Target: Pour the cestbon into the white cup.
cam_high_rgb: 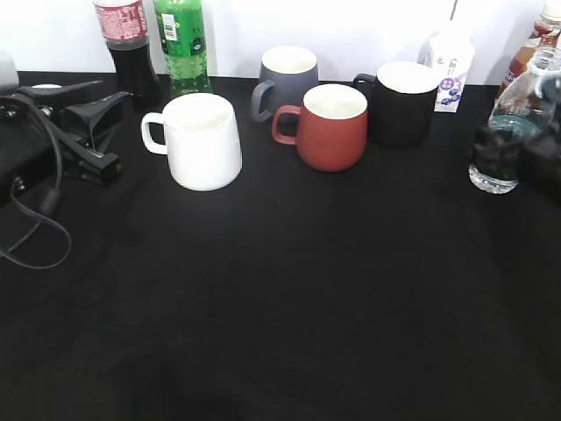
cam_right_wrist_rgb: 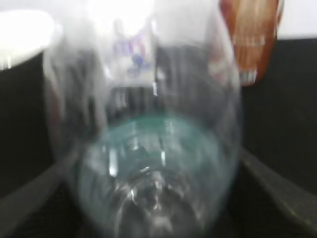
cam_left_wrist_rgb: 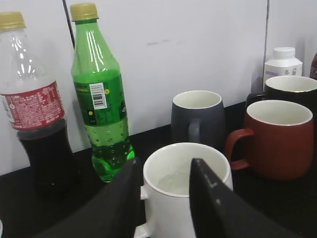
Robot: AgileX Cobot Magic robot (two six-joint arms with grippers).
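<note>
Cestbon bottle (cam_high_rgb: pixel 517 123): far right of table, upright, well apart from white cup (cam_high_rgb: pixel 202 140). Right gripper (cam_high_rgb: pixel 517 153) open around its lower body. Light, thin-walled, likely crushable and slick; grip the ribbed midsection. Left gripper (cam_left_wrist_rgb: pixel 166 198) open, empty.

Very little lettering can be read. The all-green plastic soda bottle (cam_left_wrist_rgb: pixel 101 101), left of centre in the left wrist view, carries a white barcode patch with black bars — its digits are too small to make out. The dark cola bottle (cam_left_wrist_rgb: pixel 35 114) at the left edge has a red label of tiny white print, illegible. The small white carton (cam_high_rgb: pixel 450 64), upper right of the exterior view, shows blue print — unreadable.
</note>
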